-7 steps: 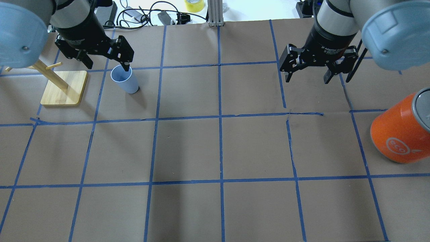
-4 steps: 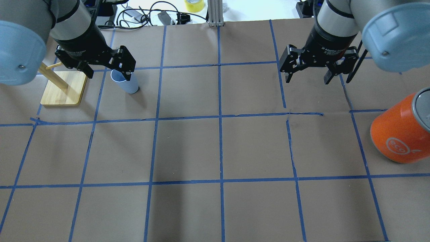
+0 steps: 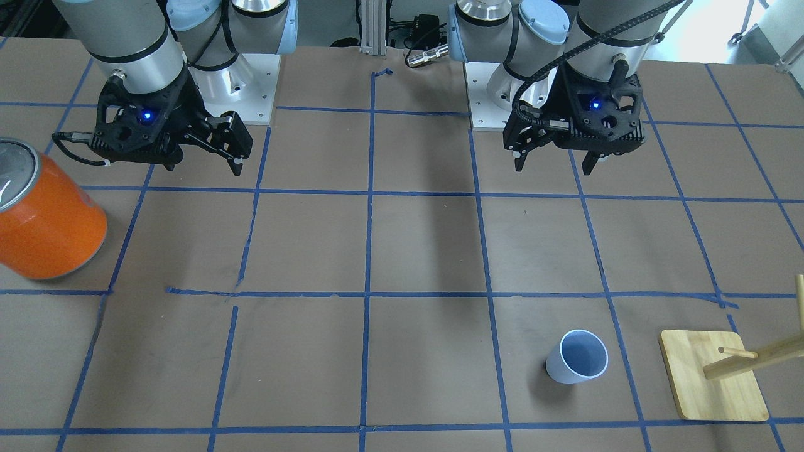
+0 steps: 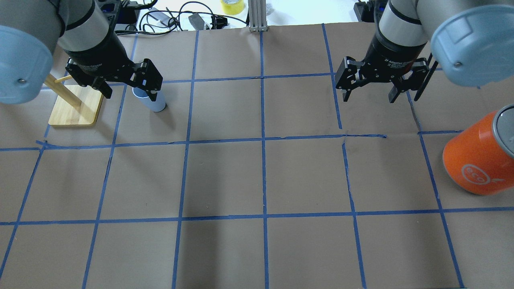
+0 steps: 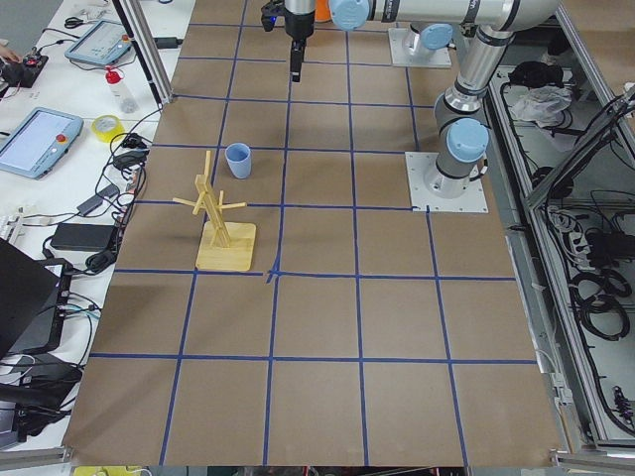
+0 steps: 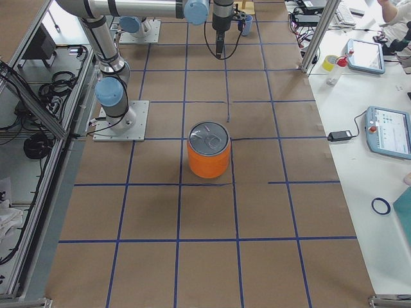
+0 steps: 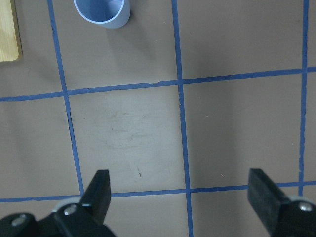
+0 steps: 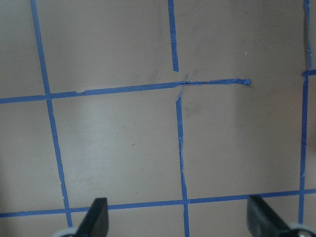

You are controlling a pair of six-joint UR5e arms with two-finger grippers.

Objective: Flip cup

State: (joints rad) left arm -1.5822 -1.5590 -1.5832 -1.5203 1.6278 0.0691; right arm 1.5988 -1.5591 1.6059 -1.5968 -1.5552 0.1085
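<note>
Fingers (image 3: pixel 519 158) of the left gripper (image 3: pixel 554 168) are clear of the cup (image 3: pixel 576 356).

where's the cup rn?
Front-facing view, lower right: the cup stands mouth-up on the robot's left side, beside the wooden rack, not touching it.

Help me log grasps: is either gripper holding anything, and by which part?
Nothing is held. The left gripper and the right gripper are both open and empty; the cup stands mouth up, apart from both.
</note>
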